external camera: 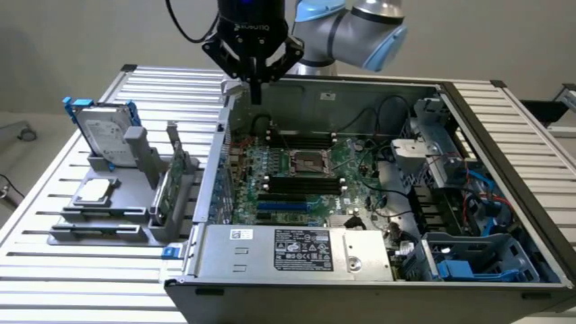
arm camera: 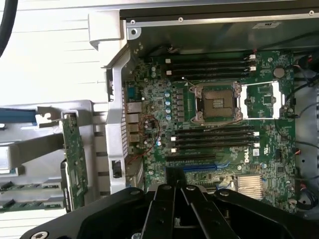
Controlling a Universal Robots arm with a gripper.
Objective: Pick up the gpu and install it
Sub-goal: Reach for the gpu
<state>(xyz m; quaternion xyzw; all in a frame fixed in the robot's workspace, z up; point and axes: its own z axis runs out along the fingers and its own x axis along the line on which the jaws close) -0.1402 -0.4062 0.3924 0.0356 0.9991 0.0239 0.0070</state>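
Observation:
The gpu (external camera: 169, 183) stands on edge in a grey holder (external camera: 135, 202) on the table, at the exterior view's left of the open computer case; its green board faces out. The wrist view shows the same gpu (arm camera: 75, 162) as a narrow green strip beside the case wall. My gripper (external camera: 256, 93) hangs above the far left corner of the case, shut with nothing in it. It is well apart from the gpu, higher up and further back. My gripper (arm camera: 175, 186) has its black fingers pressed together over the motherboard (arm camera: 214, 119).
An open computer case (external camera: 504, 169) with motherboard (external camera: 301, 175), cables and a power supply (external camera: 301, 251) takes up the middle and the exterior view's right. The holder also carries a silver hard drive with blue rails (external camera: 104, 131) and a small square chip (external camera: 97, 191). The table is ribbed metal (external camera: 81, 270).

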